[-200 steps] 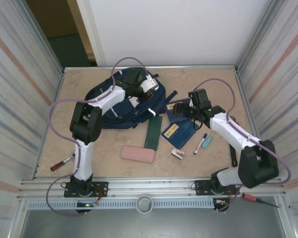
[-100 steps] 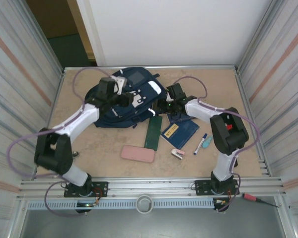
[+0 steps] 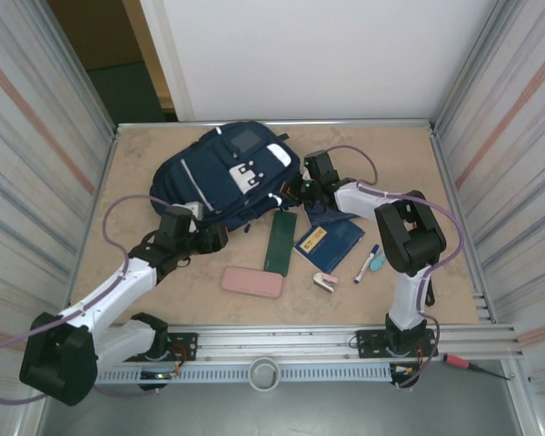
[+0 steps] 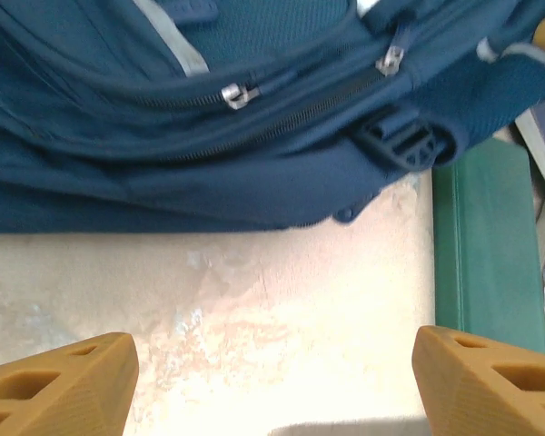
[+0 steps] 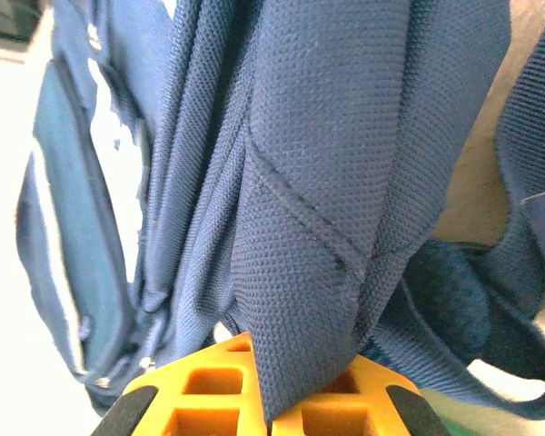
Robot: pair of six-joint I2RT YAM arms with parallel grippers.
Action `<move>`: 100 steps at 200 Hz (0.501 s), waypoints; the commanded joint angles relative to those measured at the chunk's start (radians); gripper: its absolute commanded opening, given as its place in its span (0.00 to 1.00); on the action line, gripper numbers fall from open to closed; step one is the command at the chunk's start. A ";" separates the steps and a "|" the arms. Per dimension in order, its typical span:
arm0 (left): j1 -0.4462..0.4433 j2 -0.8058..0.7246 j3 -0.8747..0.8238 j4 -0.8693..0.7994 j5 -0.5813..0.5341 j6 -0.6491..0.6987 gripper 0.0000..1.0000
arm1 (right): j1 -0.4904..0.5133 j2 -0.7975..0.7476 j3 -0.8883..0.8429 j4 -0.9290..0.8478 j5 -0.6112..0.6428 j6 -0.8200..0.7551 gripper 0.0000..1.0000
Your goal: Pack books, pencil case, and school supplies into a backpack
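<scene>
The navy backpack [image 3: 222, 177] lies at the back centre of the table. My right gripper [image 3: 295, 193] is at its right edge, shut on a fold of backpack fabric [image 5: 327, 182] between the orange fingers [image 5: 200, 395]. My left gripper [image 3: 214, 239] hovers low in front of the backpack [image 4: 209, 109], open, with bare table between its fingers [image 4: 64, 381]. Two navy books [image 3: 331, 241] with a yellow label lie right of a dark green box [image 3: 280, 241]. The pink pencil case [image 3: 252, 282] lies near the front. A marker [image 3: 371, 262], a teal item [image 3: 380, 261] and a pink-and-white item [image 3: 326, 282] lie nearby.
Striped curtains close in the table on the left and right. The green box [image 4: 486, 245] lies just right of my left gripper's path. A red-handled screwdriver [image 3: 461, 363] lies off the table at the front right.
My left gripper let go of the backpack's top, opened and drew back to the near left. My right gripper moved left to the backpack's right edge and shut on its fabric.
</scene>
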 commanded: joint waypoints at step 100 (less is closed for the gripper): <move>-0.209 -0.081 -0.230 0.524 -0.191 0.276 0.68 | 0.107 -0.301 -0.013 0.259 0.100 0.264 0.00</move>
